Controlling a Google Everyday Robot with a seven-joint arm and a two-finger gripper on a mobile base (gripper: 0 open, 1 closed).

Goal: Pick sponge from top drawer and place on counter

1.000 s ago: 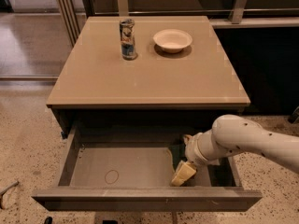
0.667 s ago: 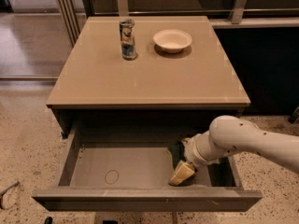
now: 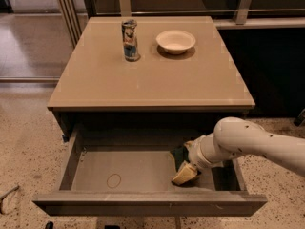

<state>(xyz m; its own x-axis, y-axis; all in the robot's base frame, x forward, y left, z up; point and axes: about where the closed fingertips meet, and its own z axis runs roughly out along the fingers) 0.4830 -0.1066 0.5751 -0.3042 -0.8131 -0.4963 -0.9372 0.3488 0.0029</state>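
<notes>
From my station I see the top drawer [image 3: 128,168] pulled fully out in the lower half of the frame, so the opening part of the job is already done. The arm enters from the right edge, and the gripper [image 3: 185,173] is down inside the drawer, at its right side, with the cream-yellow tip near the front panel. The sponge [image 3: 179,154] shows only as a small dark green patch just behind and above this tip, at the fingers on the right side of the drawer. It seems to touch the gripper, but the wrist covers a part of it. The gripper is partly open and closing, but I cannot tell if it has the sponge. A faint ring mark [image 3: 113,180] is on the drawer floor at lower left, well apart from the gripper. The counter [image 3: 152,80] fills the upper middle of the frame and carries a can [image 3: 129,40] and a bowl [image 3: 175,41] near its far edge; the sponge is not yet on it. In my judgement the task is at the grasp step: a secure hold, the lift out of the drawer, and the placing on the counter are all left to do.
</notes>
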